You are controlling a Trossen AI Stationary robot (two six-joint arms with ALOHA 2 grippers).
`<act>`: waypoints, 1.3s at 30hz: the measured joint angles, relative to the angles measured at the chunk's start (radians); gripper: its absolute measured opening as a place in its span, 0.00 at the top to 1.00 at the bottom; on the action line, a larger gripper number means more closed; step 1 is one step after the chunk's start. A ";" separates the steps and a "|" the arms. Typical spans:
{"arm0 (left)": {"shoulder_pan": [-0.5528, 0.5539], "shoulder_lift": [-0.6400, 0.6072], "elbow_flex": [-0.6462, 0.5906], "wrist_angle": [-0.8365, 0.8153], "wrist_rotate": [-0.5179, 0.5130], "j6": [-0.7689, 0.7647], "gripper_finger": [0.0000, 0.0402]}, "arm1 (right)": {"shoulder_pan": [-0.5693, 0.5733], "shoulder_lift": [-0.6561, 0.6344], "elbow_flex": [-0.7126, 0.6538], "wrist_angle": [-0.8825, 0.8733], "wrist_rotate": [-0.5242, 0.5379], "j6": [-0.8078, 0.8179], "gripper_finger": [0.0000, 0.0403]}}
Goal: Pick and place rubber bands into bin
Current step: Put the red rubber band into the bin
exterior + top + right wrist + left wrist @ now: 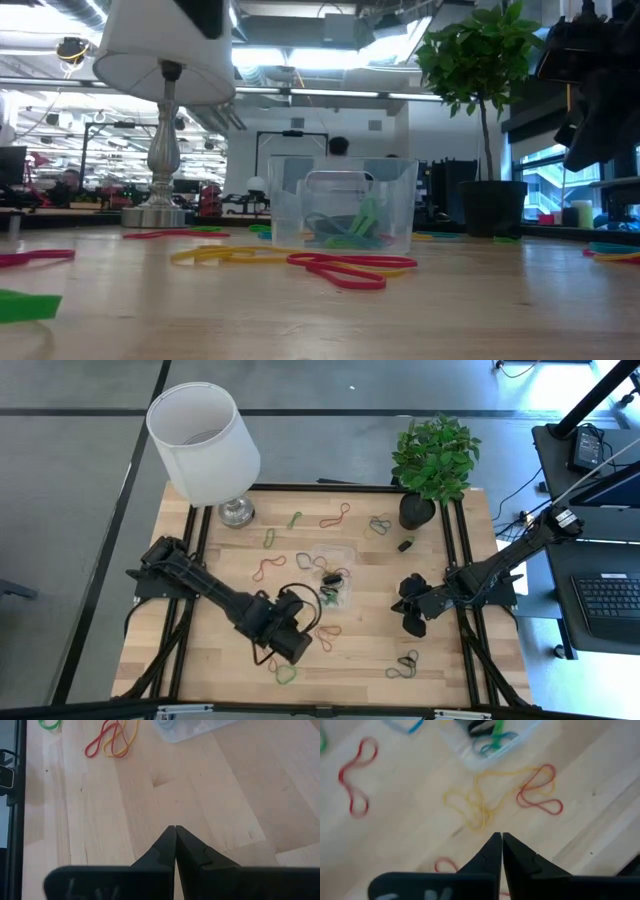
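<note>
1. We take the tangled yellow band [472,805] and the red band [538,795] touching it as the nearest rubber bands; they lie flat on the wooden table [440,660], just on the near side of the clear bin [334,563] at the table's middle.
2. In the left wrist view the pair stretches crosswise to the fingers, yellow loops on one side, red on the other, and the yellow tangle sits just ahead of the fingertips.
3. The bin already holds some green and dark bands; other bands lie scattered well apart over the table.
4. The left gripper [500,838] hovers just beside that pair, its jaws pressed together and holding nothing.
5. The right gripper [174,828] waits to the right of the bin over bare wood, jaws likewise pressed together and empty.
6. We judge the left arm the nearer; its jaws must spread before they can straddle the yellow tangle.
</note>
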 joint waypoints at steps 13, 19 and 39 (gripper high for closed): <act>-0.022 0.000 -0.222 -0.073 0.175 -0.603 0.69 | 0.000 0.000 0.000 0.008 0.000 0.006 0.97; -0.019 0.001 -0.388 0.132 0.236 -0.698 0.65 | 0.000 0.000 0.000 0.011 0.000 0.006 0.97; -0.015 -0.006 -0.647 0.443 0.345 -0.666 0.94 | 0.000 0.000 0.000 0.034 0.003 0.030 0.97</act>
